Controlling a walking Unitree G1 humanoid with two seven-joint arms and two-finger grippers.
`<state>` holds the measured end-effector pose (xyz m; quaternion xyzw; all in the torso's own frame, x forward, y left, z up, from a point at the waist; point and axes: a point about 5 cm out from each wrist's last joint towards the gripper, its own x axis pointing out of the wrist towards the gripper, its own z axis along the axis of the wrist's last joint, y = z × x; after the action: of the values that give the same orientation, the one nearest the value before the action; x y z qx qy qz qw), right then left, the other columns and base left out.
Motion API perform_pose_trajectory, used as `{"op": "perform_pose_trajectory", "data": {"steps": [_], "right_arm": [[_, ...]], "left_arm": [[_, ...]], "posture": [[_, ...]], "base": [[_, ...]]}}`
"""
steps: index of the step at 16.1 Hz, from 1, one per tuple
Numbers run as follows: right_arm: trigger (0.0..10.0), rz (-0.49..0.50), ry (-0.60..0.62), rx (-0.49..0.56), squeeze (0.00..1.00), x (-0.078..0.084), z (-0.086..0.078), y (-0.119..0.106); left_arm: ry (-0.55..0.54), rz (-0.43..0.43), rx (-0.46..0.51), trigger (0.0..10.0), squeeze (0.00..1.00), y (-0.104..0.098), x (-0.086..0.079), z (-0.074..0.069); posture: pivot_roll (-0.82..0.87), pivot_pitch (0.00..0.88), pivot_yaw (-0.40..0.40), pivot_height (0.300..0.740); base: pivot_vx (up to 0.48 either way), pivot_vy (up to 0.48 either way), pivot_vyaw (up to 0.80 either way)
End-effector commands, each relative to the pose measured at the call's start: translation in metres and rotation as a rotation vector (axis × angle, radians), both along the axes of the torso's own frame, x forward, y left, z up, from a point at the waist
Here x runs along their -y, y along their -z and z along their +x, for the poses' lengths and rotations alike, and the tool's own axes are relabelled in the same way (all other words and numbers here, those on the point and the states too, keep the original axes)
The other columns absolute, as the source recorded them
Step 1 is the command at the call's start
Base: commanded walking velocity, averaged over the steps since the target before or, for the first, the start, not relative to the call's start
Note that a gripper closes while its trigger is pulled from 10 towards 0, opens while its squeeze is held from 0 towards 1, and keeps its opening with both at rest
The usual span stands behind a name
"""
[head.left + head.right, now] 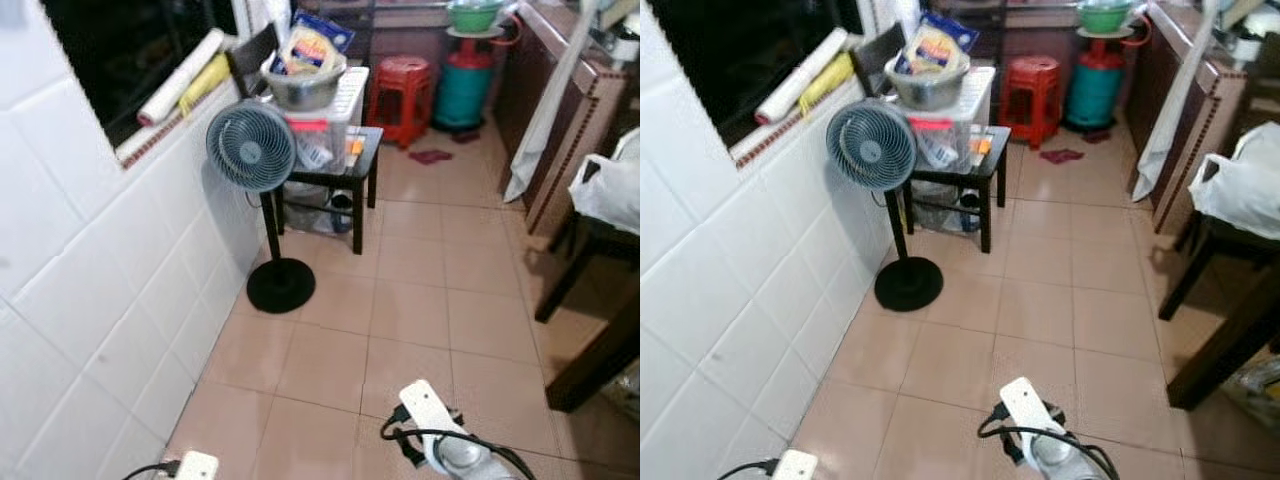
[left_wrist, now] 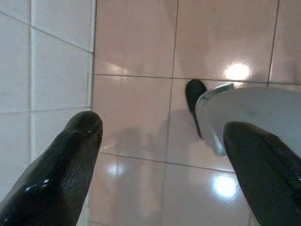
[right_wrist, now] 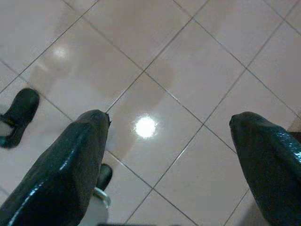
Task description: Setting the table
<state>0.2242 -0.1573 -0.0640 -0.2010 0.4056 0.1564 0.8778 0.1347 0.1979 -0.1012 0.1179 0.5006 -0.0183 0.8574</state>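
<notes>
dark wooden table [image 1: 600, 330] partly seen at right, both grippers spread over tiled floor [image 1: 420, 300]

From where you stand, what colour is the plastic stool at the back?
The stool is red, clearest in the left eye view.

Pink tile floor [image 1: 420, 300], glossy, light glare. White tiled wall [image 1: 90, 300] left with dark window [image 1: 130, 50]. Fan [image 1: 252, 146] beside black chair. Red stool [image 1: 402, 95] behind. Dark wood cabinet [image 1: 560, 110] right.
</notes>
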Motion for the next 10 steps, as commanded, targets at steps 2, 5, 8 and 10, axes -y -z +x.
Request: {"op": "perform_pose_trajectory", "data": {"steps": [2, 5, 8, 10], "right_arm": [[10.0, -0.001, -0.005, -0.015, 0.0, -0.002, -0.001, 0.001], [10.0, -0.024, -0.055, -0.032, 0.0, 0.0, -0.001, 0.001], [10.0, -0.033, -0.101, -0.03, 0.0, -0.004, 0.005, -0.003], [10.0, -0.028, -0.11, -0.021, 0.0, -0.009, 0.012, -0.006]], "left_arm": [[-0.046, -0.01, 0.029, 10.0, 0.0, -0.002, -0.001, 0.004], [-0.079, -0.018, 0.02, 10.0, 0.0, 0.001, 0.003, -0.002], [-0.16, -0.04, 0.004, 10.0, 0.0, 0.005, 0.004, -0.016], [-0.203, -0.043, 0.0, 10.0, 0.0, 0.006, 0.0, -0.022]], "posture": [[-0.05, 0.023, -0.003, 0.74], [-0.02, 0.024, -0.044, 0.74], [0.01, 0.027, -0.093, 0.74], [0.01, 0.027, -0.095, 0.74]], "base": [[0.0, 0.0, 0.0], [0.0, 0.0, 0.0], [0.0, 0.0, 0.0], [0.0, 0.0, 0.0]]}}
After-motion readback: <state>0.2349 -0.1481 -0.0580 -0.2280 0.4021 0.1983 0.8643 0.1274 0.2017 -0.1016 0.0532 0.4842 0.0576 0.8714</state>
